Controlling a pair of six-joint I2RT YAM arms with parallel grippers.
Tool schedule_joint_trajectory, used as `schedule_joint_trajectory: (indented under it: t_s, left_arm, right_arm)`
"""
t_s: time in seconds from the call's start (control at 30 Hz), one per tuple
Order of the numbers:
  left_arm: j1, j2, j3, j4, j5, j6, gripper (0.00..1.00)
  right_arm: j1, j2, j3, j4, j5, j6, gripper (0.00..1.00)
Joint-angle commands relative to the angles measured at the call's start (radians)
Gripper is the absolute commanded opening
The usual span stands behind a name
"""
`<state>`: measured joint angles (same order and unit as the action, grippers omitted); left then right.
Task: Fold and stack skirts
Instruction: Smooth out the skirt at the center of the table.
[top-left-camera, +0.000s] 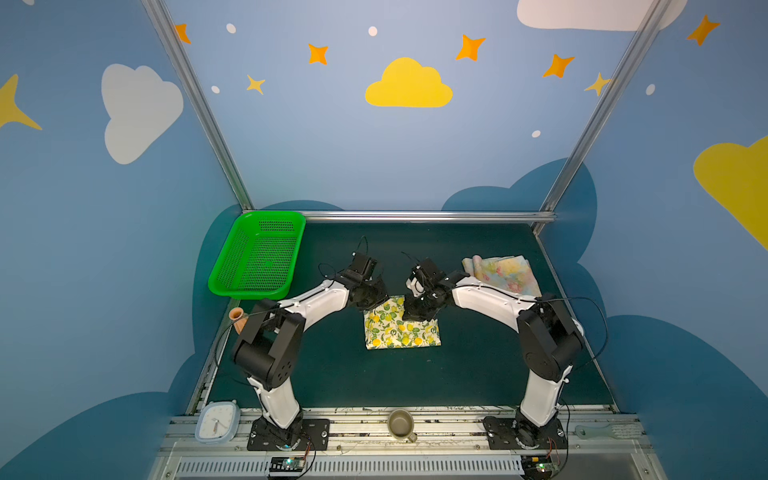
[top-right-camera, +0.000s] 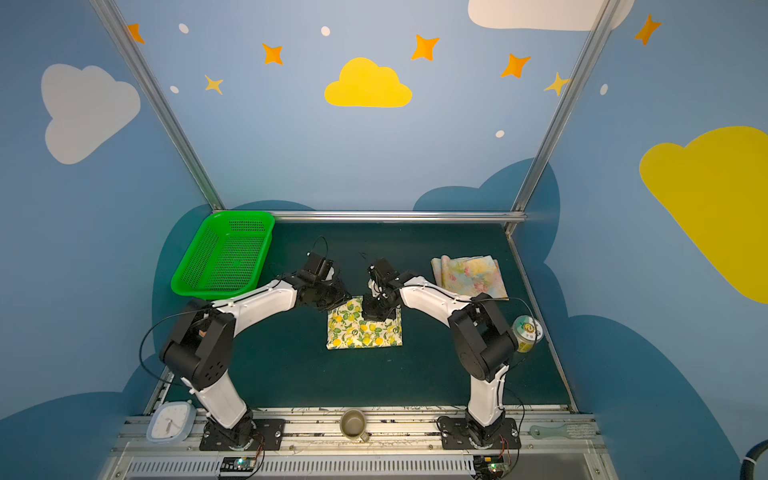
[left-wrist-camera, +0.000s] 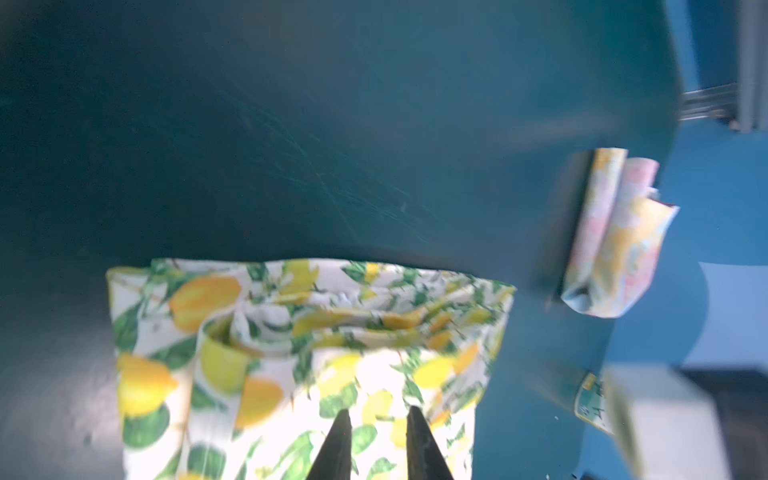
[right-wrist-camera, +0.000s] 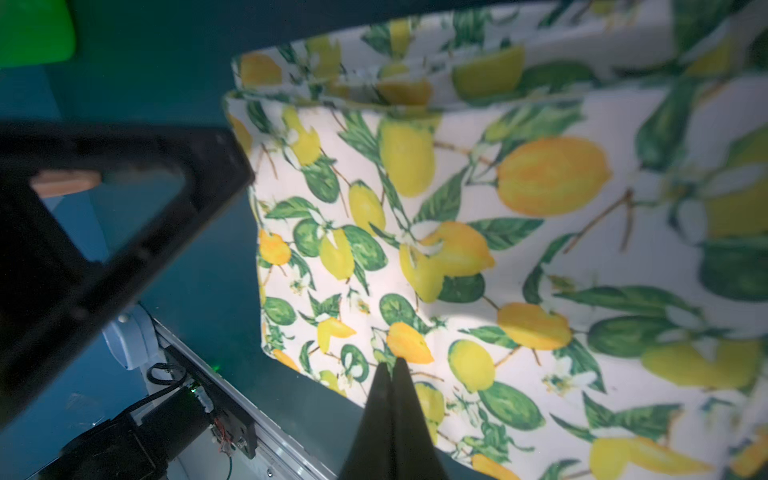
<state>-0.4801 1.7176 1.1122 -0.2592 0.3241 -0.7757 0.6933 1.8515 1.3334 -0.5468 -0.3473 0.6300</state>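
**Lemon skirt at the second fold.** The lemon skirt (top-left-camera: 401, 328), cream with yellow lemons and green leaves, is shown in both top views at the centre of the dark worktop (top-left-camera: 478, 353), laid as a rough square of several layers. The flowered skirt (top-left-camera: 503, 274) is seen already folded, near the far right edge of the worktop and well apart from the lemon skirt.

The left gripper (left-wrist-camera: 379, 415) is held over the far left part of the lemon skirt with a narrow gap between its fingertips; print is visible through the gap and nothing is seen pinched. The right gripper (right-wrist-camera: 390, 363) is closed tip to tip over the far right part of the skirt. Whether a layer of cloth is caught between the tips cannot be told.

The cloth is judged thin, light and limp. It would be expected to sag and to shed loose layers if lifted by one point. A hold at two corners of one edge, with all layers taken together, is therefore judged best. The loose inner fold (left-wrist-camera: 257, 328), visible in the left wrist view, is judged likely to slip out.
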Motion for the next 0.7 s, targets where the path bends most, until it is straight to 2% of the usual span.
schedule_joint_trajectory:
  t_s: [0.0, 0.2, 0.67]
  left_arm:
    - [-0.023, -0.030, -0.059, -0.035, -0.019, -0.023, 0.26]
    - [-0.034, -0.027, -0.137, 0.010, -0.028, -0.077, 0.25]
    - [-0.025, 0.031, -0.182, 0.079, -0.083, -0.065, 0.24]
  right_arm:
    - [-0.031, -0.015, 0.033, -0.064, -0.028, -0.051, 0.00]
    - [-0.099, 0.043, 0.034, -0.015, -0.100, -0.058, 0.00]
    - [-0.170, 0.178, -0.002, 0.060, -0.109, -0.041, 0.00]
